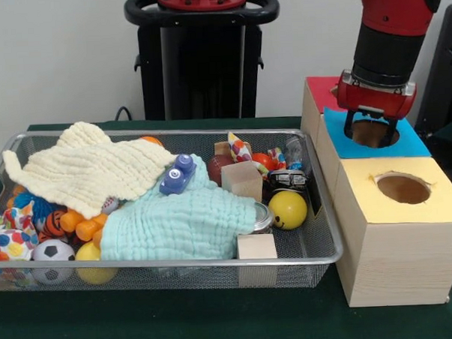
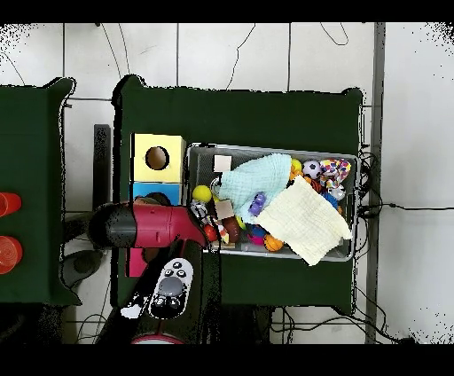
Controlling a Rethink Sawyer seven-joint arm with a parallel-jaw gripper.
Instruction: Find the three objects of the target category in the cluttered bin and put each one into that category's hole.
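Note:
The wire mesh bin (image 1: 177, 263) is full of toys and two cloths. The shiny silver end of one can (image 1: 263, 216) peeks out from under the mint cloth (image 1: 183, 220) near the bin's front right. A dark, shiny item (image 1: 288, 179) by the yellow ball may be another can; I cannot tell. My gripper (image 1: 371, 129) hangs with its fingertips inside the round hole of the blue-topped box (image 1: 416, 140), right of the bin. Its fingers are apart with nothing between them. In the overhead view the red arm (image 2: 151, 226) covers that box beside the bin (image 2: 284, 148).
A yellow-topped wooden box (image 1: 441, 203) with a round hole stands in front of the blue one, and a red-topped box (image 1: 320, 90) behind it. A cream cloth (image 1: 83, 168), balls, wooden cubes (image 1: 242, 180) and a blue toy (image 1: 177, 175) fill the bin.

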